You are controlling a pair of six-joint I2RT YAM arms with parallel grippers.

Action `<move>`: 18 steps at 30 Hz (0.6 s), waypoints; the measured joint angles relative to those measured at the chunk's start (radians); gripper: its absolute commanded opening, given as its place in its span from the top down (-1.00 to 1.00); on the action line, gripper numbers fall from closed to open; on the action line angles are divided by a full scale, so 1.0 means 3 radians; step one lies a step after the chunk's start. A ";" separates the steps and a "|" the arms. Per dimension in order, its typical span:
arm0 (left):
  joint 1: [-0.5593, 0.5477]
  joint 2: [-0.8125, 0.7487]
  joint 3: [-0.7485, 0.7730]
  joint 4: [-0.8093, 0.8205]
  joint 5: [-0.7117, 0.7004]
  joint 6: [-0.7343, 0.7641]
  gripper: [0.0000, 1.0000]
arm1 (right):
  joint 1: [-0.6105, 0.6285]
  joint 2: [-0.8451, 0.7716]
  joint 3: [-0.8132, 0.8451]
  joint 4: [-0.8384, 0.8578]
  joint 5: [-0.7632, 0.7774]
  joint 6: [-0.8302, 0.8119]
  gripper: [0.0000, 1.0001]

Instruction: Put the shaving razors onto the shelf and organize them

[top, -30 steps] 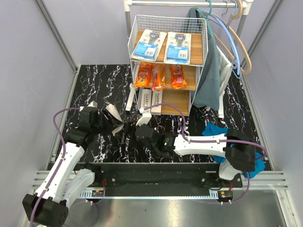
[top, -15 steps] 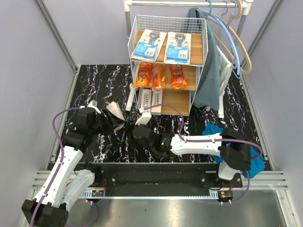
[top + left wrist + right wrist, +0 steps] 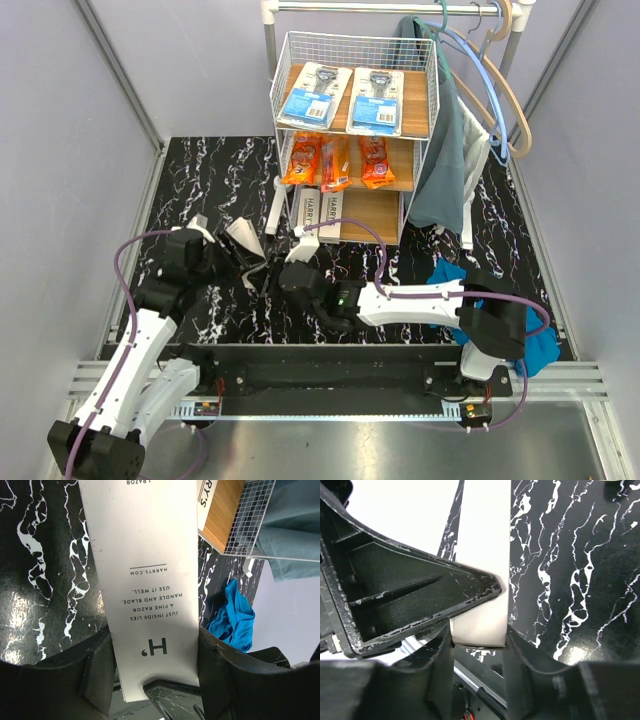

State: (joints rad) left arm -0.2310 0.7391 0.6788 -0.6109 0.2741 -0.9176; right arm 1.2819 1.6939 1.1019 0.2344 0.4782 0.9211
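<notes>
The white HARRY'S box [image 3: 145,580] hangs over the marbled table [image 3: 190,170] in front of the shelf [image 3: 372,215], pinched by the left claw [image 3: 157,672] and, close beside it, by the right claw [image 3: 479,645].

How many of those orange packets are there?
3, in a row on the shelf, middle board: left orange packet, centre orange packet, right orange packet. More may hide behind them.
</notes>
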 measured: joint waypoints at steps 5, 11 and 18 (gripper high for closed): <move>0.0006 -0.0004 0.0000 0.0011 -0.0005 0.0000 -0.21 | -0.0013 0.0006 0.0000 0.0014 -0.0017 0.0037 0.64; 0.0005 -0.0018 0.0006 0.0004 -0.0009 0.0064 -0.98 | -0.0019 0.0006 -0.0008 0.0013 -0.0034 0.0048 0.81; 0.0005 -0.0008 0.0258 -0.0289 -0.0225 0.0373 -0.98 | -0.0023 0.0006 -0.0018 0.0013 -0.0069 0.0048 0.90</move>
State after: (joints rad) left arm -0.2295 0.7368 0.7563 -0.6975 0.2066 -0.8059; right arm 1.2751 1.6958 1.0966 0.2382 0.4576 0.9356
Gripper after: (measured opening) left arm 0.988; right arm 0.421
